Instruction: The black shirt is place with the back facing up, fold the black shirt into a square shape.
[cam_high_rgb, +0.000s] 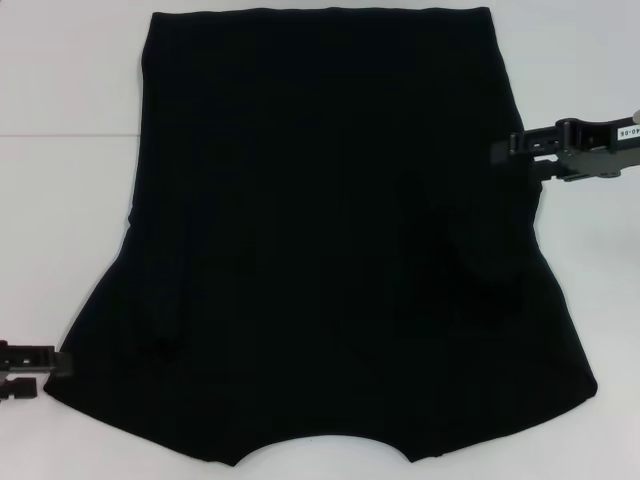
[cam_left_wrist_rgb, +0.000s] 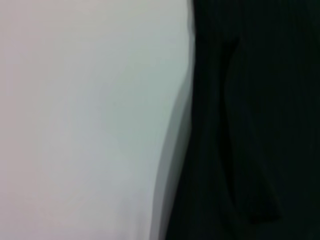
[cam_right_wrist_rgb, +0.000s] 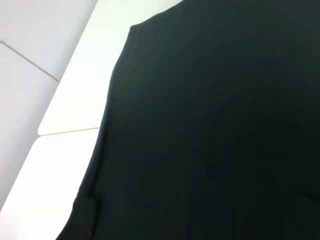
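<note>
Head view: the black shirt (cam_high_rgb: 320, 240) lies flat across the white bench (cam_high_rgb: 60, 120), neckline at 6 o'clock, hem at 12. The left pincer (cam_high_rgb: 52, 364) sits at 8 o'clock just beside the sleeve edge; the right pincer (cam_high_rgb: 505, 150) hangs at 3 o'clock over the side seam. Both are spread open. A good fold likely needs both edges pinched cleanly and carried inward evenly.

Left wrist view: the shirt's edge (cam_left_wrist_rgb: 240, 125) meets bare bench (cam_left_wrist_rgb: 75, 120).

Right wrist view: shirt (cam_right_wrist_rgb: 210, 125) beside open bench (cam_right_wrist_rgb: 65, 100).
</note>
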